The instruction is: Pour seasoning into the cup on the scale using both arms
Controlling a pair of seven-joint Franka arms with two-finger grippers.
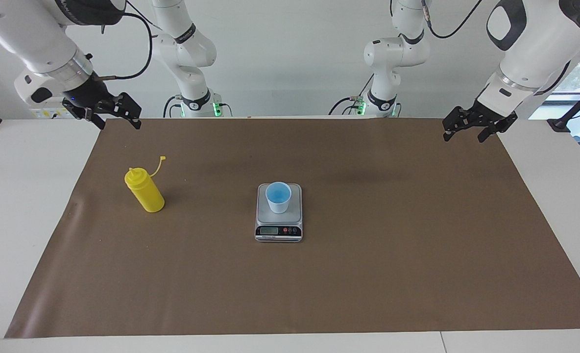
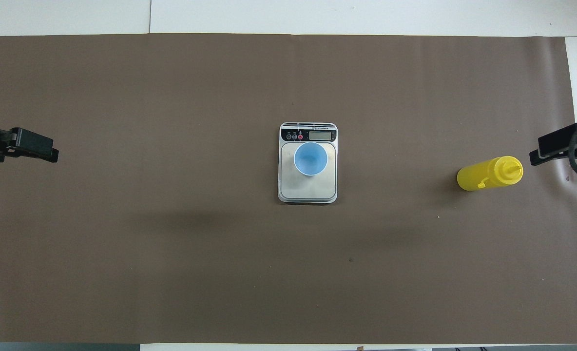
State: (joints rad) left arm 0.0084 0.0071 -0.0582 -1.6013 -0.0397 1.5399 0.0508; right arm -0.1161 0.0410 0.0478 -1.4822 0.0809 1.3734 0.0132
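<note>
Brown mat [image 1: 368,274] over white table [image 1: 30,206]

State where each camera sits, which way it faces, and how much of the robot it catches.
Facing view: high across the table, looking at the robots; both arms show, left gripper and right gripper raised.
Overhead view: above the robots' end, looking steeply down; only the gripper ends show.
Shared: seasoning bottle, cup on the scale, brown mat.
</note>
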